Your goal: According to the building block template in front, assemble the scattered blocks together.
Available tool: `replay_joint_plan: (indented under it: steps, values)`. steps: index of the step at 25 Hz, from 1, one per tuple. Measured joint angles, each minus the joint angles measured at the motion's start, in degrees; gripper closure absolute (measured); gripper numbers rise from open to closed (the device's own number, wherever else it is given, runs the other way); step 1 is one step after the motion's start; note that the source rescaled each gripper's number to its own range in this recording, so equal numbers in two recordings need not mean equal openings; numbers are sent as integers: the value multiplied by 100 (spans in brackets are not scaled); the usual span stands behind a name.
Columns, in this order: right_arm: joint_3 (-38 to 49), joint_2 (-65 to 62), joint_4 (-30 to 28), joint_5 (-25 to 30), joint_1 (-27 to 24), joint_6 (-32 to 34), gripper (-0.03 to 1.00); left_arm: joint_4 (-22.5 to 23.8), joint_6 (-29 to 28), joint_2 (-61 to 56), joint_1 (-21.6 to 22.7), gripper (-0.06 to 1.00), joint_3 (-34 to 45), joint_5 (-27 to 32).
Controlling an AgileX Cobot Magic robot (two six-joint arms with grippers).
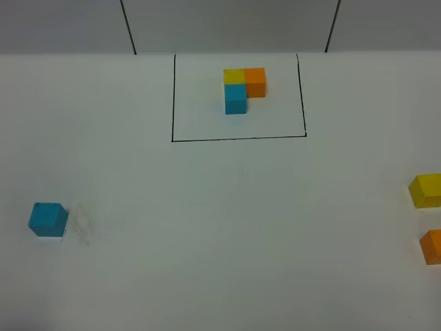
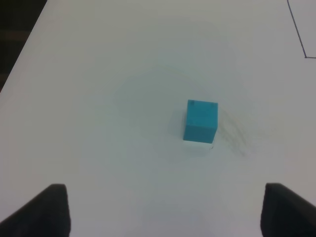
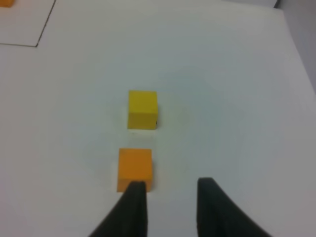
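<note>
Bright, even, diffuse light falls from overhead, and the white table (image 1: 207, 262) takes a cool, faintly greenish cast. Shadows are weak: only a thin soft rim hugs the base of the cyan cube (image 2: 200, 121) and the yellow cube (image 3: 142, 108). The high view is the sharpest, with the template (image 1: 244, 88) and its black frame line crisp. Both wrist views are softer, the right one blurriest. There, the left gripper (image 2: 160, 197) and right gripper (image 3: 169, 190) show as dark, underexposed, out-of-focus shapes with fuzzy edges.
</note>
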Motion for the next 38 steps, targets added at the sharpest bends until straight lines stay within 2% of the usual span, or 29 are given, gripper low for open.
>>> replay_joint_plan:
  steps: [30, 34, 38]
  values:
    - [0, -3, 0, 0, 0, 0, 97, 12, -7, 43, 0, 29, -6, -14]
    - [0, -3, 0, 0, 0, 0, 97, -48, -161, 633, 0, 29, -251, -306]
    - [0, -3, 0, 0, 0, 0, 97, -96, -191, 1795, 0, 29, -665, -553]
